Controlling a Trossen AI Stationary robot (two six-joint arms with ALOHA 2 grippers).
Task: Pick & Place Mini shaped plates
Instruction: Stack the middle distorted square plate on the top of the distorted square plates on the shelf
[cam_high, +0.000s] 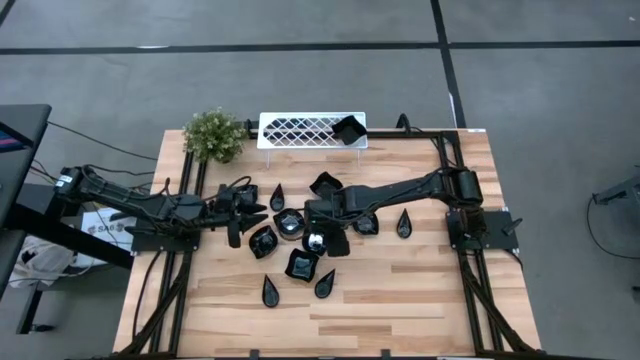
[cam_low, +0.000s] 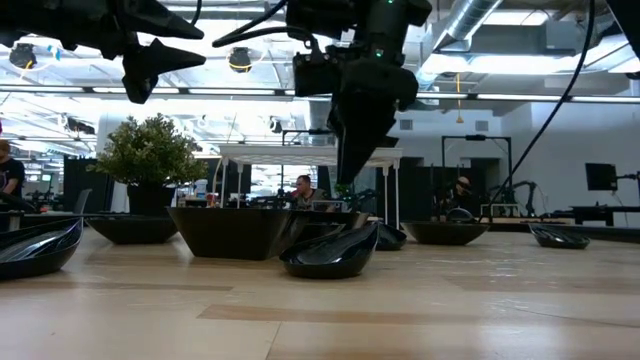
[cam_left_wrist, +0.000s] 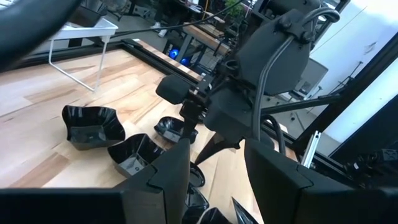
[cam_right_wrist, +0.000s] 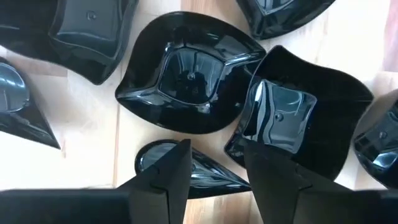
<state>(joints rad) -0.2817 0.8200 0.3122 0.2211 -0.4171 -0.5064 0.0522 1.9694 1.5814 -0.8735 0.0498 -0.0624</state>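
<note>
Several mini shaped plates, glossy black, lie on the wooden table around its middle, among them a wavy one (cam_right_wrist: 186, 74), a squarish one (cam_right_wrist: 292, 118) and a teardrop one (cam_right_wrist: 205, 174). One more plate (cam_high: 348, 130) sits on the white lattice tray (cam_high: 300, 130). My right gripper (cam_right_wrist: 217, 165) points steeply down over this cluster, open, its fingers above the teardrop plate; in the low view it (cam_low: 355, 170) hangs clear above a plate (cam_low: 330, 255). My left gripper (cam_high: 240, 210) waits open at the cluster's left, raised off the table (cam_low: 150, 60).
A small green potted plant (cam_high: 213, 135) stands at the far left corner beside the tray. Other plates lie toward the near edge (cam_high: 270, 290) and toward the right (cam_high: 404, 222). Bare wood stretches along the table's near side and right part.
</note>
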